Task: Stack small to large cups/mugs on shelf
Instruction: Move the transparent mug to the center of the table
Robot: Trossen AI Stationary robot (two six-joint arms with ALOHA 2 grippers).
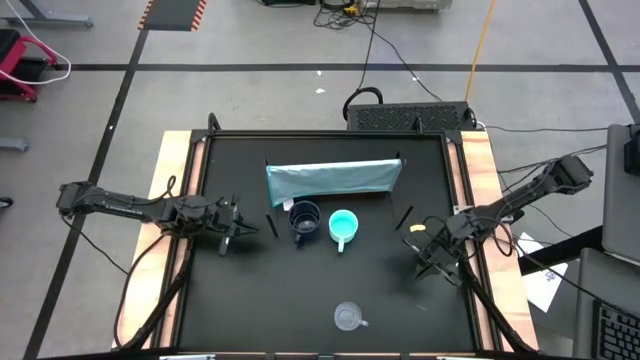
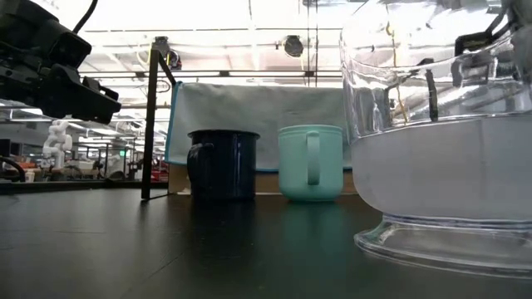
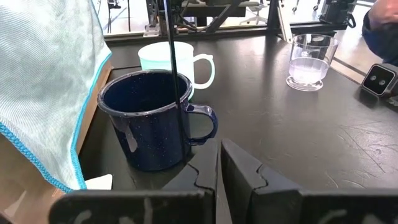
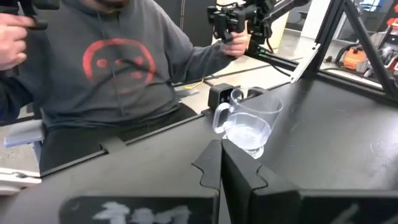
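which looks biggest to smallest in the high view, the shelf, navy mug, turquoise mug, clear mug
1. shelf, far wider than any mug
2. navy mug and turquoise mug, which look about alike, so no ranking between them
3. clear mug, slightly smaller

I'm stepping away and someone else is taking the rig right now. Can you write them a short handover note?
Left end effector: shut, empty, hovering at the table's left side, pointed at the navy mug.
Right end effector: shut, empty, at the right side, facing the clear mug.
Things: the navy mug and turquoise mug stand side by side, apart, just in front of the shelf at the back. The clear mug stands alone near the front edge.
Done: nothing stacked yet; no mug is on the shelf.
Left: nest the mugs by size and put the stack on the shelf.
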